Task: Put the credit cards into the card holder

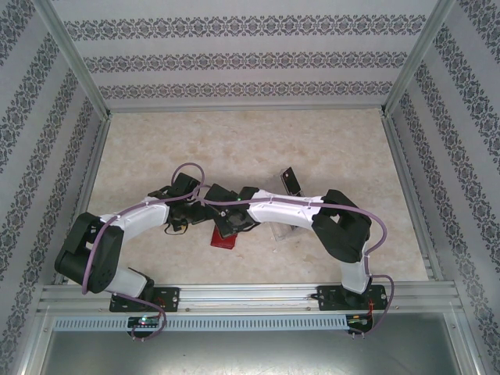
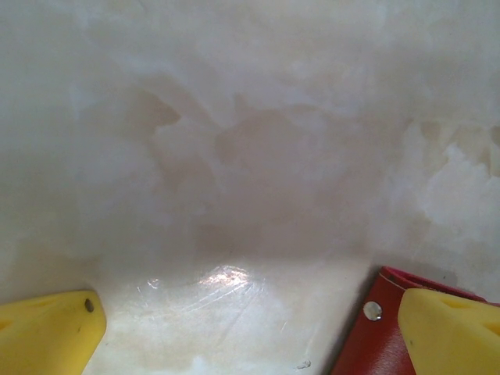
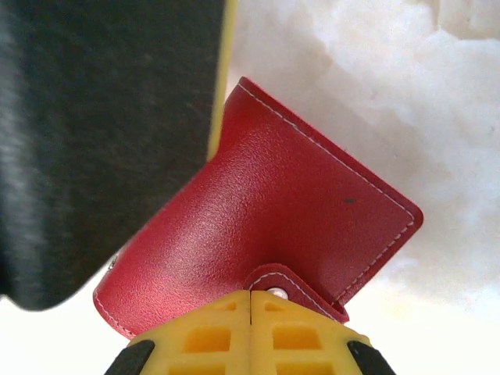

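The card holder point(image 3: 297, 211), a red leather-like wallet, lies folded shut on the table, near the front middle in the top view point(image 1: 224, 238). My right gripper point(image 3: 250, 295) is shut, its yellow fingertips pressed together at the wallet's snap tab point(image 3: 273, 280), most likely pinching its leather edge. My left gripper point(image 2: 250, 316) stands wide open just above the table, and its right finger point(image 2: 449, 328) lies over the wallet's corner point(image 2: 367, 344). One dark credit card point(image 1: 291, 180) stands tilted beyond the right arm.
A clear plastic tray point(image 1: 285, 231) lies under the right arm, just right of the wallet. Both arms cross the middle of the beige marbled table point(image 1: 234, 141). Metal rails and patterned walls enclose it on three sides.
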You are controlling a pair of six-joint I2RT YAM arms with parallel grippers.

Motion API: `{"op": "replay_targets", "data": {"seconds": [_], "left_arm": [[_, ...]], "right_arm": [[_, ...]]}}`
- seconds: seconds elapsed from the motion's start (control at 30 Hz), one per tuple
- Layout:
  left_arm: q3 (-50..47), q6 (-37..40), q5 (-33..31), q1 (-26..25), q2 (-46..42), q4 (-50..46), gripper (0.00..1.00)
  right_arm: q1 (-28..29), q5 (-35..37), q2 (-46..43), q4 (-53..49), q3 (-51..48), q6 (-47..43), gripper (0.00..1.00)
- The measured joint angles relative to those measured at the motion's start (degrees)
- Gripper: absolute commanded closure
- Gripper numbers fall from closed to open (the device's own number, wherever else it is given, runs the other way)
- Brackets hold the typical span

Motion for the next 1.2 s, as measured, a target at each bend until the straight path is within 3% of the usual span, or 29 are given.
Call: {"op": "replay_targets", "data": {"seconds": [0.5,1.2], "left_arm": [[0.2,0.0,0.0,0.0,0.3,-0.1,0.00],[-1.0,0.0,1.4,0.9,-2.6,0.3,0.00]], "right_arm": [[0.0,-0.1,3.1,3.2,0.3,-0.1,1.00],[0.0,-0.5,0.6,7.4,-4.0,0.3,1.00]]}}
